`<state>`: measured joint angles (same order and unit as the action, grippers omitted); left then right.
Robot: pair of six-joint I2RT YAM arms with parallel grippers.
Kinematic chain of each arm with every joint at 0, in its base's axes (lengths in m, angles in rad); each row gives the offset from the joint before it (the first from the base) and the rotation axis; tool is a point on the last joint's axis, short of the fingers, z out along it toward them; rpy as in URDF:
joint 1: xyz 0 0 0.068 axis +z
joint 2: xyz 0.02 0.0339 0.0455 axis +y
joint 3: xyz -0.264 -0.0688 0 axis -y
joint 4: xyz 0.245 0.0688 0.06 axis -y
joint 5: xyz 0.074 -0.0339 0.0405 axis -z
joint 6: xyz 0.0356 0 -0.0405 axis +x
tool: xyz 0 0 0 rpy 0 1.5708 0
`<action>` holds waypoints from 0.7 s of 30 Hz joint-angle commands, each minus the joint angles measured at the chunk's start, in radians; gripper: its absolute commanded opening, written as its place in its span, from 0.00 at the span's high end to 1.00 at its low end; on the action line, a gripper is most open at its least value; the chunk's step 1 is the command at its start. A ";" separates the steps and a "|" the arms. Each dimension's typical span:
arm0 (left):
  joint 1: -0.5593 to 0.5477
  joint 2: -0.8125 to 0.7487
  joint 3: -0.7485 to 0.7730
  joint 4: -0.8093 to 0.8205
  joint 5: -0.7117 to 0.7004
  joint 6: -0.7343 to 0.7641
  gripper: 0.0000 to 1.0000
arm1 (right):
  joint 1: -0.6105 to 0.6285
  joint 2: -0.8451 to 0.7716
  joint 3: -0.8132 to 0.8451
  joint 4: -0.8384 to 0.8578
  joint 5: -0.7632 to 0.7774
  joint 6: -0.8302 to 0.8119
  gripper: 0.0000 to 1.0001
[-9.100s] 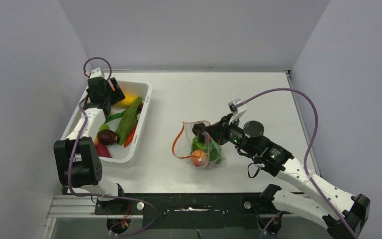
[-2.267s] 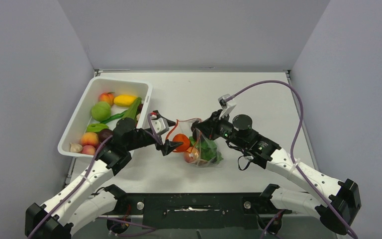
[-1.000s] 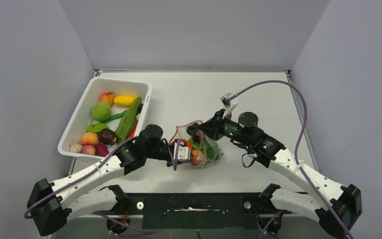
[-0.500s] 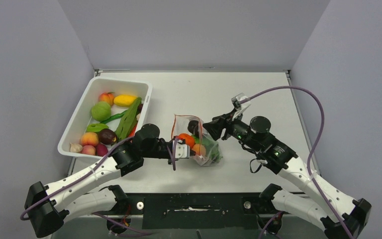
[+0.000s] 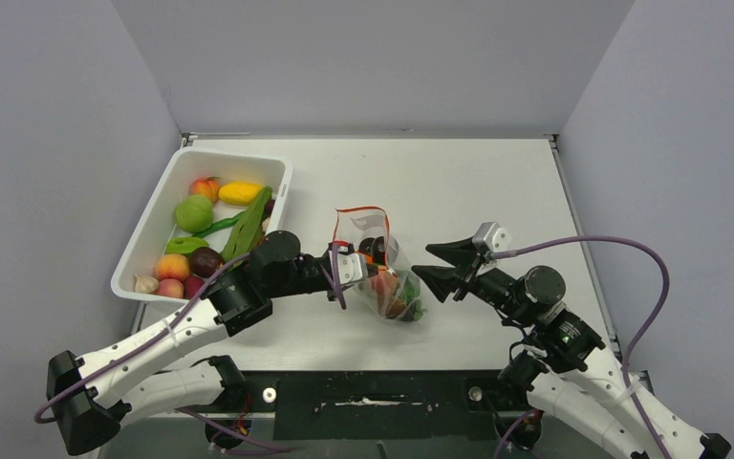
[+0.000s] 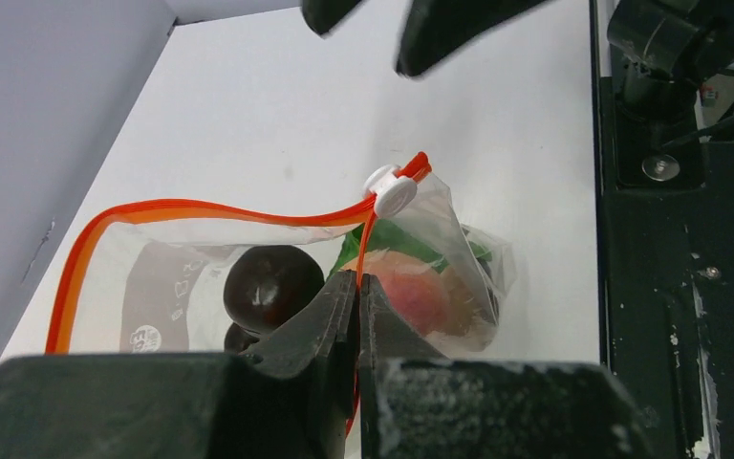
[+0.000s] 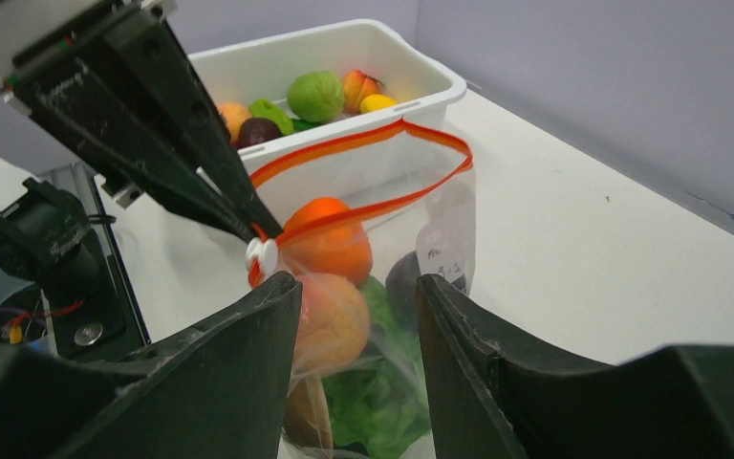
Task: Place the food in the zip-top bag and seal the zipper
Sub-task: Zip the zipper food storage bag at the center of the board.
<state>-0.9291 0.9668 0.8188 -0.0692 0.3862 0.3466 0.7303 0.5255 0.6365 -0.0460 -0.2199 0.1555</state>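
White and smooth, the flat tabletop [image 5: 478, 182] sits in a booth of plain matt lilac-grey walls [image 5: 373, 57], with a black metal base rail [image 5: 382, 394] along its near edge. Near the middle of the tabletop stands the clear crinkly plastic zip-top bag [image 5: 368, 229], its thin film creased and glinting, its mouth turned up and gaping in a loop. The thin red-orange zipper strip [image 6: 201, 208] rims that mouth and carries a small white plastic slider [image 6: 389, 188] at one corner.

Inside the bag lie a round orange toy fruit [image 7: 330, 239], a blushed peach [image 7: 330, 320], a glossy dark plum [image 6: 272, 285] and ruffled green lettuce [image 7: 373, 402] at the bottom.

The left gripper [image 5: 344, 271] is at the bag's left side, its black fingers pressed fully together on the zipper strip just short of the slider. The right gripper [image 5: 425, 260] is just right of the bag, its black wedge-shaped fingers partly open with nothing between them. Whether a tip touches the film cannot be told.

Well left of the bag is a white rectangular plastic bin [image 5: 143, 244] with rounded corners. It holds a round green fruit [image 5: 193, 212], a yellow piece [image 5: 240, 193], small peaches [image 5: 172, 266], another dark plum [image 5: 205, 260], long green pods [image 5: 248, 225] and a pale garlic bulb [image 5: 143, 283].
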 commanded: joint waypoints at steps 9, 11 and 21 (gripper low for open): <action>-0.009 0.024 0.101 0.065 -0.084 -0.031 1.00 | 0.059 0.106 -0.043 0.152 -0.102 -0.084 0.50; -0.010 0.027 0.100 0.069 -0.079 -0.028 1.00 | 0.063 0.122 -0.041 0.158 -0.116 -0.085 0.48; -0.014 0.055 0.115 0.073 -0.073 -0.029 1.00 | 0.089 0.182 -0.046 0.177 -0.117 -0.077 0.64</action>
<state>-0.9356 1.0252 0.8707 -0.0662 0.3172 0.3237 0.8082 0.6945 0.5880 0.0708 -0.3229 0.0864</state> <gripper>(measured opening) 0.015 0.444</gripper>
